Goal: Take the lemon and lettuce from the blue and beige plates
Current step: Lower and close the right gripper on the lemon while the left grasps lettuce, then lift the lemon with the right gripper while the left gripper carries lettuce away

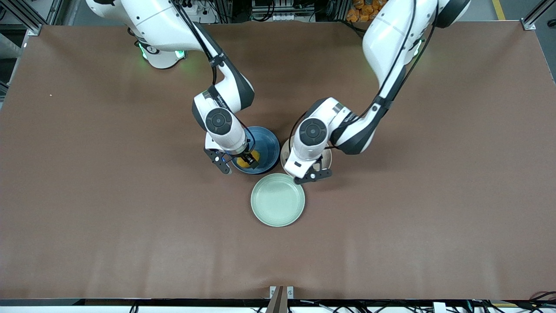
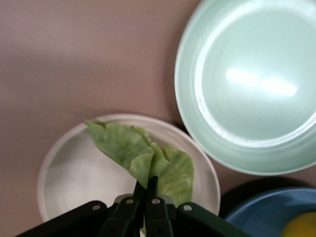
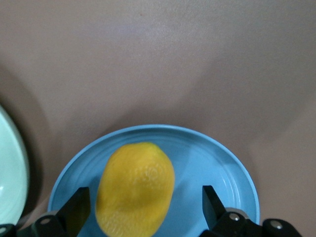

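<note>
A yellow lemon (image 3: 134,187) lies in the blue plate (image 3: 217,163), also seen in the front view (image 1: 246,161) on the blue plate (image 1: 267,145). My right gripper (image 3: 145,207) is open with its fingers on either side of the lemon, low over the plate; it shows in the front view (image 1: 236,163). A green lettuce leaf (image 2: 143,158) is held up over the beige plate (image 2: 69,173). My left gripper (image 2: 146,190) is shut on the lettuce leaf's edge. In the front view my left gripper (image 1: 310,171) covers most of the beige plate (image 1: 284,154).
An empty pale green plate (image 1: 278,200) sits nearer to the front camera than the other two plates, close to both; it also shows in the left wrist view (image 2: 252,84). Bare brown table lies all around.
</note>
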{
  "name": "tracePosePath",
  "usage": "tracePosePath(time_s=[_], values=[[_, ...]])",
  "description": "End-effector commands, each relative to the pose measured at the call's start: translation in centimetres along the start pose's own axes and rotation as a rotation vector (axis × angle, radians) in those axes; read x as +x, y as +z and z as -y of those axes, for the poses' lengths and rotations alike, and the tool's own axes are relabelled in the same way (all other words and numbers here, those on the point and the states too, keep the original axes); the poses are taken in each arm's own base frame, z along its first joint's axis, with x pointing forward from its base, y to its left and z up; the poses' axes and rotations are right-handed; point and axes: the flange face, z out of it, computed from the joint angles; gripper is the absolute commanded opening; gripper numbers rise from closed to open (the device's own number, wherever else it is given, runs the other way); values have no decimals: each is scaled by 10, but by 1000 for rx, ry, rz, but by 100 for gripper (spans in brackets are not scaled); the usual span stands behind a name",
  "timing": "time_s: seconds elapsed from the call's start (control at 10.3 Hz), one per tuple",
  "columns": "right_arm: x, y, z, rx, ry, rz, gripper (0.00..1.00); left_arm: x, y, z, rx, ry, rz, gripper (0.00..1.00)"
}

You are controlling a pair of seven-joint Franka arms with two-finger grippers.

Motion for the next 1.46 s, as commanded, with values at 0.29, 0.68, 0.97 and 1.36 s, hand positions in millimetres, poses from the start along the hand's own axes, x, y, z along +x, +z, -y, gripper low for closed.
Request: tracePosePath(time_s=[0.29,0.68,0.97,1.36], values=[[-1,19,-1,-10,2,-4,6,70,-123,119,84,-99,14,0],[-3,9,2,-2,6,-2,0,124,-77,204,163,-86,137,0],[-9,-33,17,-35,-15,17,0,143,-34,235,186,-132,199,0],[54,-84,4,-104,-139,49,0,148,-24,240,193,-139,204,100]])
